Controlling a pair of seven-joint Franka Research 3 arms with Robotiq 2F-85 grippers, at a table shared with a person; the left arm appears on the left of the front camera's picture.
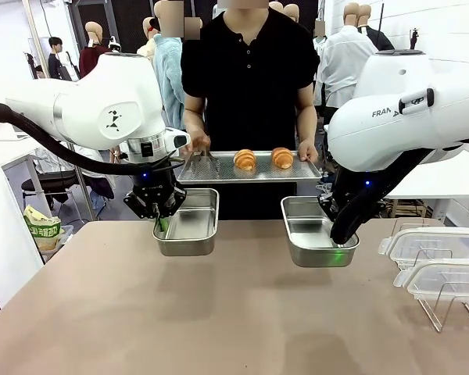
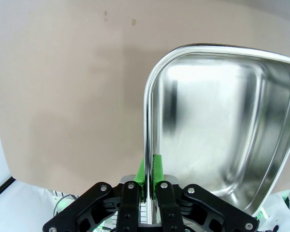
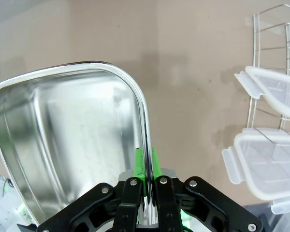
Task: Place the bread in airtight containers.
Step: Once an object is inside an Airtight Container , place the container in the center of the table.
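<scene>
Bread (image 1: 245,160) on tray (image 1: 211,176); left hand (image 1: 162,223), right hand (image 1: 338,236) clamp tins (image 1: 186,244), rims part-hidden.

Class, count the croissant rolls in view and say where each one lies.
2. Both on the person's steel tray: one roll near its middle, the other roll to the robot's right of it.

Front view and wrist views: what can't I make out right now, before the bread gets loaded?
Front view: a thin metal item on the tray beside the bread, too small to identify.
Front view: lids and wire rack, cut off by the right edge.
Left wrist view: left tin, corner cut by the edge, near rim hidden behind the left end effector.
Right wrist view: right tin, likewise behind the right end effector.
</scene>
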